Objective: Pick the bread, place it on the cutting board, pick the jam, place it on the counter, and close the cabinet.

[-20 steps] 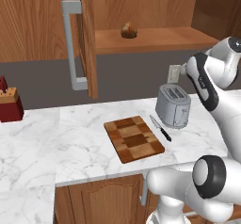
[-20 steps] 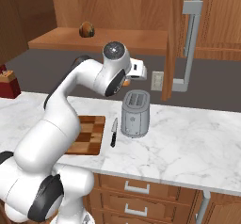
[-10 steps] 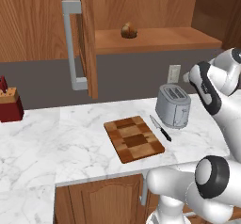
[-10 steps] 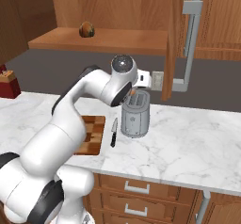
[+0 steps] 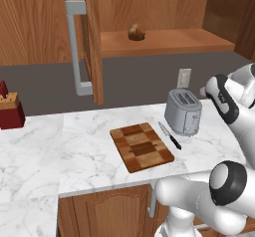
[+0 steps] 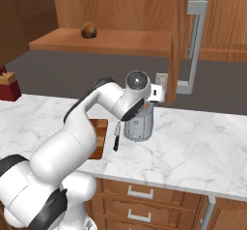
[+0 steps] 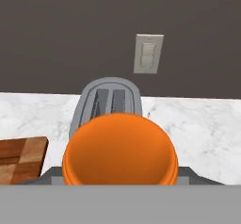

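The orange jam [image 7: 120, 151] sits in my gripper [image 6: 146, 107], which is shut on it just above the grey toaster [image 6: 139, 125]; the jar hides the fingertips in the hand view. The brown bread [image 5: 136, 32] rests on the shelf of the cabinet [image 5: 164, 39], whose door [image 5: 90, 42] stands open. The checkered cutting board [image 5: 142, 146] lies bare on the white marble counter [image 5: 89, 146], left of the toaster [image 5: 183, 112]. The bread [image 6: 88, 29] is far above and to the left of my hand.
A black-handled knife [image 5: 170, 135] lies between board and toaster. A dark red knife block [image 5: 11, 112] stands at the far left. A wall outlet [image 7: 148, 53] is behind the toaster. Open marble lies right of the toaster [image 6: 198, 142].
My arm has come down and a little to the right, bringing the hand with the jam from a little higher to just above the toaster. Bread, board and door have not moved.
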Available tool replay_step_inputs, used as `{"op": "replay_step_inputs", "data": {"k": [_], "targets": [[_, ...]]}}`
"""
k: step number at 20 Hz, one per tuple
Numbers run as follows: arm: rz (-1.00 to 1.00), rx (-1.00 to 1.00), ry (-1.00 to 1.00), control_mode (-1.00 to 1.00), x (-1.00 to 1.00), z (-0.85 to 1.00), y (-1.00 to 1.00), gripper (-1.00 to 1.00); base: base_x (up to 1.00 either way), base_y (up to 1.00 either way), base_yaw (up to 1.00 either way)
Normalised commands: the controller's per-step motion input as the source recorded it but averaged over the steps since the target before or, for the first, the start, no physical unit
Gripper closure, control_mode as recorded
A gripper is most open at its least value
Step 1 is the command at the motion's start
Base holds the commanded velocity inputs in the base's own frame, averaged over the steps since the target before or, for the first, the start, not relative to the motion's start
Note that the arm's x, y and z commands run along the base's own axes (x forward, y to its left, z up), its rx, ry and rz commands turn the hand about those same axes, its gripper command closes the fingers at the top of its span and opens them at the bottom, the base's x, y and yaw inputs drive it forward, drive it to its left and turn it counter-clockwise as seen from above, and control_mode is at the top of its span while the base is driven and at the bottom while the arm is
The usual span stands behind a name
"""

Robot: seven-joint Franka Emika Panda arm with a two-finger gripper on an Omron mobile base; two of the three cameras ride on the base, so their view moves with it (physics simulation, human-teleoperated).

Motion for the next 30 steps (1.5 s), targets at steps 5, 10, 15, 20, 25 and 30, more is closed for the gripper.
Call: {"op": "replay_step_inputs", "data": {"k": [5,10,15,20,25,30], "targets": [[0.00,0.00,0.00,-1.00,0.00,-0.33,-0.30,1.00,0.00,0.00,0.00],[0.00,0.00,0.00,-1.00,0.00,-0.32,-0.19,1.00,0.00,0.00,0.00],[0.00,0.00,0.00,-1.00,0.00,-0.28,-0.14,1.00,0.00,0.00,0.00],[0.00,0.00,0.00,-1.00,0.00,-0.30,-0.21,1.00,0.00,0.00,0.00],[0.00,0.00,0.00,-1.00,0.00,-0.28,-0.19,1.00,0.00,0.00,0.00],[0.00,0.00,0.00,-1.00,-0.01,-0.24,-0.21,1.00,0.00,0.00,0.00]]}}
